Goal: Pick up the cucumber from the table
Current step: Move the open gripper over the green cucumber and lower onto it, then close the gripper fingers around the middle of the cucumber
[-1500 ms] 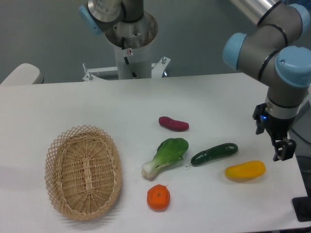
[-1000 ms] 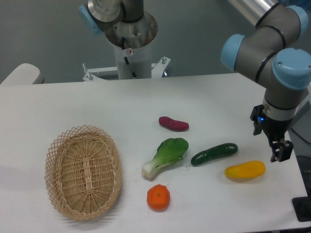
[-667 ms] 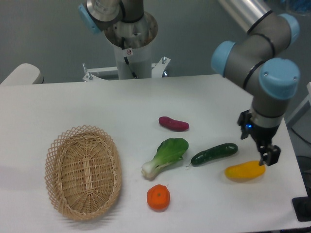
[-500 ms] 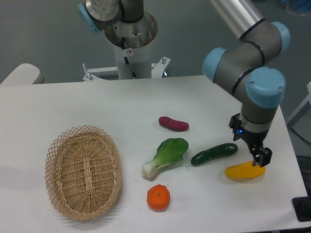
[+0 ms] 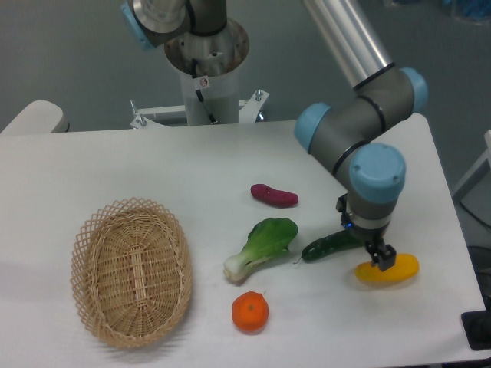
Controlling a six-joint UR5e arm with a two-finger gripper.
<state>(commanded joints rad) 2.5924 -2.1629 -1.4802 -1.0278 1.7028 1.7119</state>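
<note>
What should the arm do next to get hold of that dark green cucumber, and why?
Probably shift a little left and line up over the cucumber before lowering. The gripper hangs by the cucumber's right end, partly over the yellow vegetable, so descending here could catch the wrong item.

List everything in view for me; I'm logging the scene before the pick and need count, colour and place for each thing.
cucumber: 1, dark green, right of centre, right end hidden behind the gripper
yellow vegetable: 1, yellow, just right of the cucumber
bok choy: 1, light green, white stem, centre
purple vegetable: 1, purple-red, behind the bok choy
orange vegetable: 1, orange, front centre
basket: 1, tan wicker, left
table: 1, white
gripper: 1, dark, low between the cucumber and the yellow vegetable
</note>
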